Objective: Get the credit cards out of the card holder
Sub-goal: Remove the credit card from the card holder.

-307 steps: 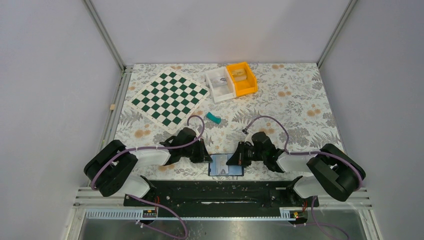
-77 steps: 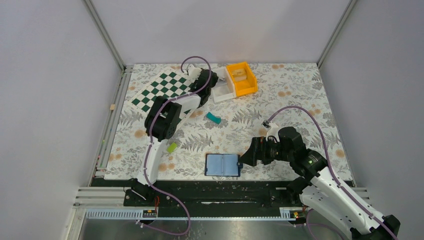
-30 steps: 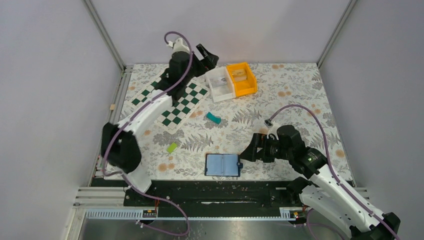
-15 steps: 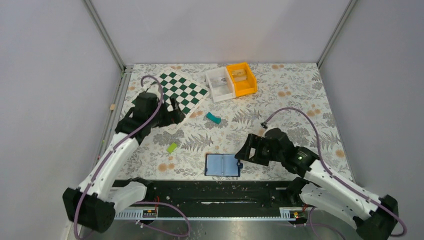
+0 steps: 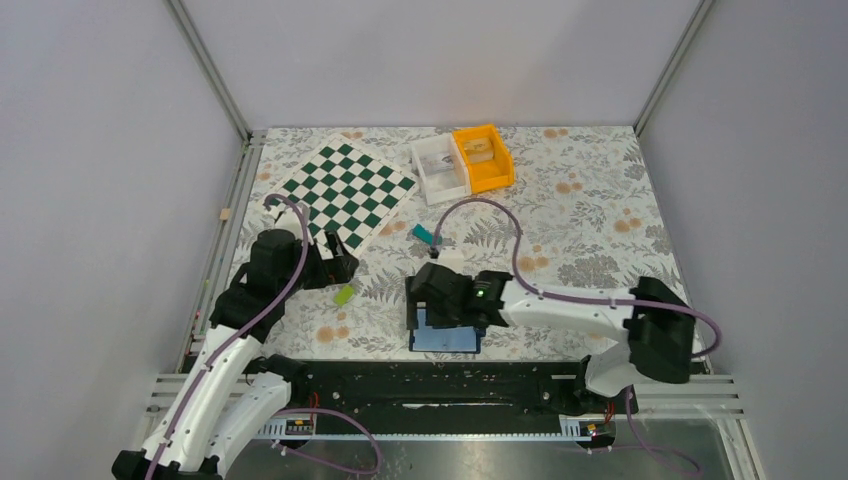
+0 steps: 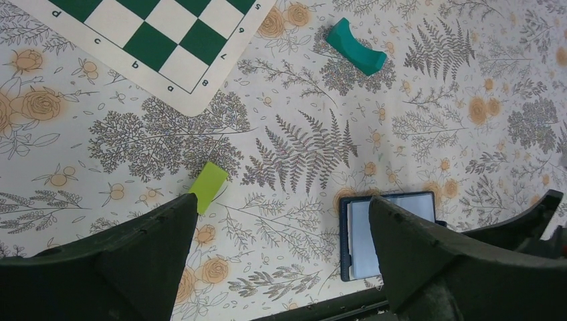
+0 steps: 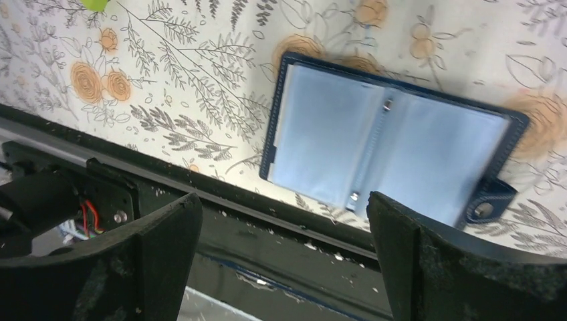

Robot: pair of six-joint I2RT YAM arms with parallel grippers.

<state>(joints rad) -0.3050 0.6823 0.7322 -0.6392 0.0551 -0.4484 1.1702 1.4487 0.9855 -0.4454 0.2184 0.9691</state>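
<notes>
The card holder (image 5: pixel 450 340) lies open and flat near the table's front edge, navy-rimmed with pale blue inner panels (image 7: pixel 388 150) and a snap tab (image 7: pixel 491 204). The credit cards stay inside it. A whitish card edge (image 6: pixel 350 234) shows along the left panel's side. My right gripper (image 5: pixel 432 305) hovers open over the holder's far-left part and holds nothing. In its wrist view the holder lies beyond the right gripper's (image 7: pixel 282 197) fingertips. My left gripper (image 5: pixel 340 258) is open and empty, left of the holder; its wrist view shows the holder (image 6: pixel 394 227) by the right finger.
A lime block (image 5: pixel 345 294) lies just below my left gripper, and a teal block (image 5: pixel 425 235) sits further back. The chessboard (image 5: pixel 345 195) is at the back left. The white bin (image 5: pixel 440 168) and orange bin (image 5: pixel 483 155) stand at the back centre. The black rail (image 7: pixel 281 231) borders the holder's near side.
The left arm swung back from the bins to the left middle, near the lime block. The right arm moved left from beside the holder to over it. Both grippers are now open.
</notes>
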